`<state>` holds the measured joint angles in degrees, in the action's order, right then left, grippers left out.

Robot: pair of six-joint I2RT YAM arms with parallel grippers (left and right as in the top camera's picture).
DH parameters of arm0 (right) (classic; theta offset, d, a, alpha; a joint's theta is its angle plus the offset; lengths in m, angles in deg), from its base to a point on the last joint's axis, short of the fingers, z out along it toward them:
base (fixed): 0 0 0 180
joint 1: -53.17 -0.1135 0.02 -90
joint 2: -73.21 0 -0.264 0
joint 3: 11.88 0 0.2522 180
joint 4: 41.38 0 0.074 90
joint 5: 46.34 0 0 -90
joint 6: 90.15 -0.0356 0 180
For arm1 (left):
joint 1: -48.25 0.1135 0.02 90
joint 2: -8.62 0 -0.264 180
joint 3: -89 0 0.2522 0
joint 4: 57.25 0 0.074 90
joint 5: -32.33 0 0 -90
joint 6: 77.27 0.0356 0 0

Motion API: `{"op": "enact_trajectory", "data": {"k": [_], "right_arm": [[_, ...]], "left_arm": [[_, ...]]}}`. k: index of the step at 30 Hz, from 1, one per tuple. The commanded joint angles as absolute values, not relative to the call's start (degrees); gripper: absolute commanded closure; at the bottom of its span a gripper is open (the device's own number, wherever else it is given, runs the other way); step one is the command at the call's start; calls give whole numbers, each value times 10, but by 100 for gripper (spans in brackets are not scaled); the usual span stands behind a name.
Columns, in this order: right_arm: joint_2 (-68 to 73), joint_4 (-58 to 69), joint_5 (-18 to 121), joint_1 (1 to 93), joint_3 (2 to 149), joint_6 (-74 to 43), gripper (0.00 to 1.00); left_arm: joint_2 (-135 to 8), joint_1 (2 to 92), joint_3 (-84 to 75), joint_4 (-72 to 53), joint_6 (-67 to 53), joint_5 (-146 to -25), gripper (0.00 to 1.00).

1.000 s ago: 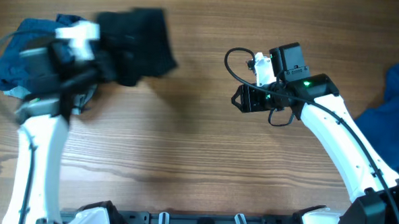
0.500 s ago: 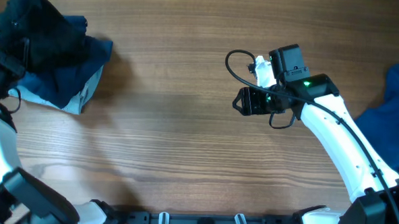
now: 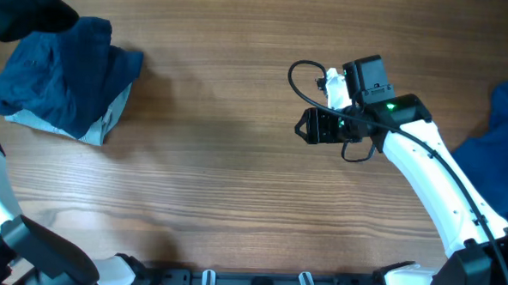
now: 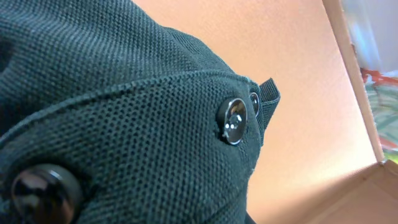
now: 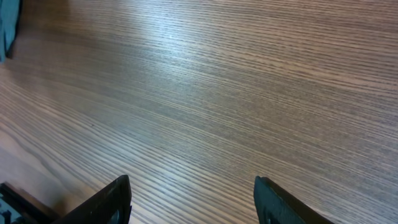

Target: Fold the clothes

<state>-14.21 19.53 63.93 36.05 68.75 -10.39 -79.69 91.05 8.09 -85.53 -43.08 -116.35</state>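
A black garment (image 3: 24,4) bunches at the far top-left corner of the overhead view, partly out of frame. Its dark knit with buttons (image 4: 231,121) fills the left wrist view, hiding my left gripper's jaws; the gripper is shut on this cloth. A folded teal-blue garment (image 3: 63,87) lies on the table just below it. A bright blue garment (image 3: 499,127) is heaped at the right edge. My right gripper (image 3: 310,126) hovers over bare wood near the middle, open, with nothing between its fingers (image 5: 118,199).
The wooden table (image 3: 226,184) stretches between the two piles. A tan cardboard-like surface (image 4: 311,93) with a raised edge shows behind the black cloth in the left wrist view. The right arm's cable (image 3: 298,80) loops beside its wrist.
The left arm has swung the black garment from above the teal-blue one to the top-left corner, uncovering the teal-blue garment. The right arm has stayed put.
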Motion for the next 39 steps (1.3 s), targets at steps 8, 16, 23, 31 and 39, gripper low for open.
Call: {"op": "enact_trajectory", "data": {"k": [8, 16, 23, 31, 39], "right_arm": [[-145, 225, 670, 360, 688, -125, 38], [-145, 199, 670, 360, 688, -125, 38], [-145, 175, 671, 360, 688, -123, 37], [-145, 180, 673, 360, 688, -123, 37], [-145, 179, 673, 360, 688, -121, 37]], "left_arm": [[-957, 875, 54, -861, -354, -1145, 96], [-945, 937, 54, -811, -438, -1373, 96], [-946, 1027, 78, -752, -422, -1457, 96], [-946, 1032, 161, -455, -231, -1310, 96], [-924, 1024, 161, -232, -99, -1125, 28]]}}
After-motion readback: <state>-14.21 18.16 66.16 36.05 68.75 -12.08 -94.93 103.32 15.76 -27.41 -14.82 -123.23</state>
